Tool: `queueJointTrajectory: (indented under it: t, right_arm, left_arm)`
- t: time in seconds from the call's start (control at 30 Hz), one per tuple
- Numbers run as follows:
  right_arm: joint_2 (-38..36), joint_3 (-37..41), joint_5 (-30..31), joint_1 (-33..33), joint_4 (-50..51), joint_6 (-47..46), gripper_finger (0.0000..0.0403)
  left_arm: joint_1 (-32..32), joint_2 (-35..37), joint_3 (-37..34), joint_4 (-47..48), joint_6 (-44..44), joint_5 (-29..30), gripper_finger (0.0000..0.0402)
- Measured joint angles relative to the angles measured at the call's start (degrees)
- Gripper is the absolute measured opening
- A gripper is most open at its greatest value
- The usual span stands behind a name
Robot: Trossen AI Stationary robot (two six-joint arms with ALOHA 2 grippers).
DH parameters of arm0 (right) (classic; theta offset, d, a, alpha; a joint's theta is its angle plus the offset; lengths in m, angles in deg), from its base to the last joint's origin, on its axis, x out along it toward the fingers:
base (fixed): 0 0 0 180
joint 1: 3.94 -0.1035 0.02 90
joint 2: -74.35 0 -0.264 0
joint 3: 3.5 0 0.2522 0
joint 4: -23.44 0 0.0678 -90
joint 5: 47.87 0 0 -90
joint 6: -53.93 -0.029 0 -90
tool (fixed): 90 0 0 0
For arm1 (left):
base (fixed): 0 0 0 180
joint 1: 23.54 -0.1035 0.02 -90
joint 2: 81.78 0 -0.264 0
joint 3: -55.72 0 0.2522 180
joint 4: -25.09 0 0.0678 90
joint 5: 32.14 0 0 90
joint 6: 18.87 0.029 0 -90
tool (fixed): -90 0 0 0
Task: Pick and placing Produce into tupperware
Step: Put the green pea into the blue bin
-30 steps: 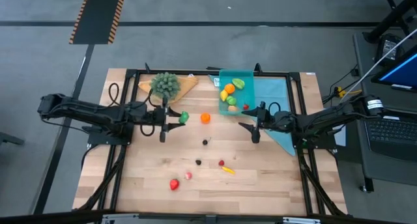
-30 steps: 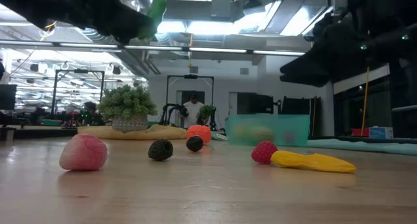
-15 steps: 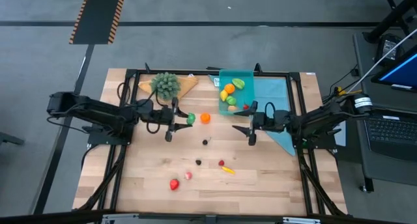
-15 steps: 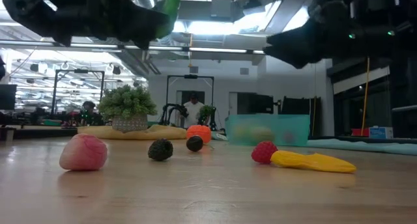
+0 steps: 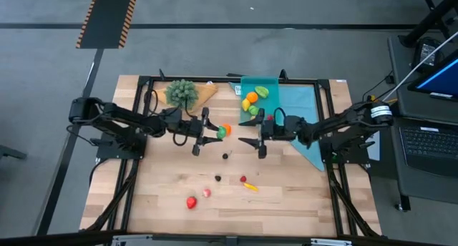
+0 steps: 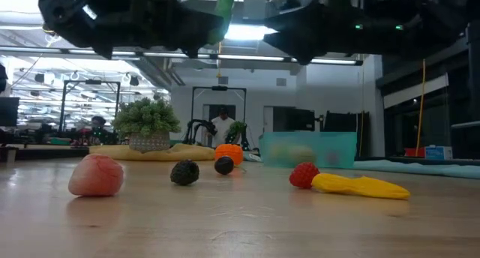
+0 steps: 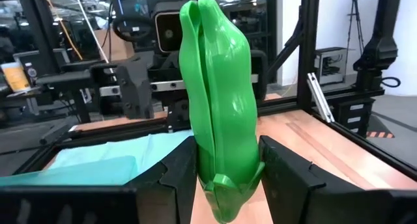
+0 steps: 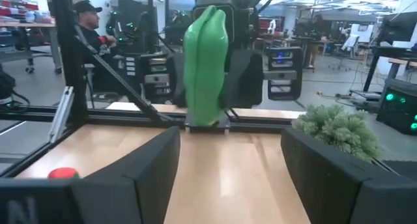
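Jaws: left gripper pinches a green pea pod upright, centre frame, raised above the table. Right gripper faces it, fingers spread, holding nothing, likely set for a handover. Box, upper centre, already holds several pieces; others lie scattered below.

Two matte black jointed arms; looping black cables; blocky black fingers.

1. The left arm reached in from the table's left, its left gripper raised above mid-table and clamped on a green pea pod.
2. The right arm extended from the right; the right gripper faced it, fingers spread, holding nothing.
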Motion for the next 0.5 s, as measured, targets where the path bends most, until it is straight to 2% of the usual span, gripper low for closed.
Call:
queueJointTrajectory:
  t: [0.2, 0.5]
  right_arm:
    - [4.22, -5.38, -5.13, 1.11, 0.01, -0.16, 0.0268]
    - [9.10, -11.42, -9.04, 1.44, 0.13, 0.05, 0.0268]
  left_arm:
    - [0.00, -2.82, 2.03, 0.15, 0.77, -0.79, 0.0140]
    - [-0.11, -5.25, 3.04, -0.11, 0.63, -1.32, 0.0140]
